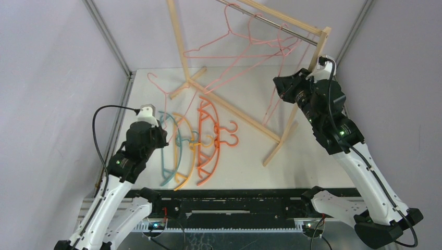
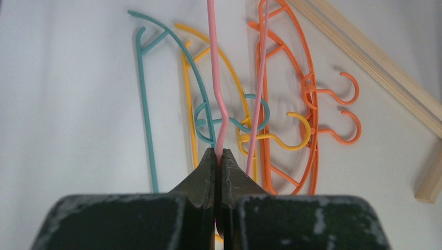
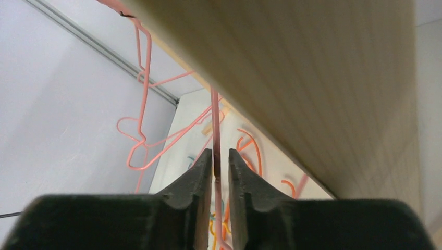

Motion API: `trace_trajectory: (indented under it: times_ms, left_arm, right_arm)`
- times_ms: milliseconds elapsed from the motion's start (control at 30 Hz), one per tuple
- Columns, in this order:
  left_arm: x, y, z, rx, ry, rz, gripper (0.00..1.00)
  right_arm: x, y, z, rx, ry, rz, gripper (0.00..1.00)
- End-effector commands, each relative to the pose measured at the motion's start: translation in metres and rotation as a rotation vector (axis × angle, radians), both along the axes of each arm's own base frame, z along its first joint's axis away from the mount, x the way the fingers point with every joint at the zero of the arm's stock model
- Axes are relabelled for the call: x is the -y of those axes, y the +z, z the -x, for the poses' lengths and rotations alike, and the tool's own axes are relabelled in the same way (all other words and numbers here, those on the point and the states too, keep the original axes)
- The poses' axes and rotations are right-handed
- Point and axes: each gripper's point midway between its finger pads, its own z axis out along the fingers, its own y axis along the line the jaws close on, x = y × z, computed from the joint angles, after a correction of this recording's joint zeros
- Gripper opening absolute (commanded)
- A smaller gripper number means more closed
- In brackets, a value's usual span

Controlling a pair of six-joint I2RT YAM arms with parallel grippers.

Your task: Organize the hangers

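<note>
Pink wire hanger (image 2: 216, 88) stretching across the table's left half, pinched in left gripper (image 2: 219, 153), jaws clamped tight, arm reaching forward above teal hanger (image 1: 168, 151), yellow hanger (image 1: 183, 156), orange hangers (image 1: 208, 146). Right gripper (image 3: 221, 156) raised near far-right corner beside wooden rack (image 1: 237, 112), another pink wire (image 3: 215, 130) loose between its fingers.

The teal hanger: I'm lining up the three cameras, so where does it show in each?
Top external: teal hanger flat on the table, left of centre, beside the left gripper.
Left wrist: upper left, beyond the closed fingertips.
Right wrist: not clearly visible.
Shared landmark: the orange hangers.
</note>
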Motion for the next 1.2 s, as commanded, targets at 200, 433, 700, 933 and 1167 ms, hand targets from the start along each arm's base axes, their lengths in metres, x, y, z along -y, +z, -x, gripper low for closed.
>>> trace_trajectory:
  times_ms: [200,433,700,933,1167]
  left_arm:
    - [-0.008,0.031,-0.001,0.131,-0.083,-0.134,0.00]
    - [-0.026,0.055,-0.020,0.183,-0.079,-0.351,0.00]
    - [-0.034,0.080,-0.057,0.216,-0.103,-0.549,0.00]
    - [-0.038,0.101,-0.083,0.297,-0.095,-0.631,0.00]
    - [-0.054,0.116,-0.102,0.293,-0.048,-0.703,0.00]
  right_arm:
    - [-0.020,-0.006,0.042,-0.032,0.129,0.033,0.53]
    - [-0.036,0.002,0.067,-0.021,0.183,0.125,0.59]
    - [-0.032,0.021,0.081,0.035,0.183,0.195,0.67]
    - [-0.026,0.031,0.095,0.061,0.203,0.212,0.67]
    - [-0.022,0.050,0.104,0.126,0.217,0.215,0.67]
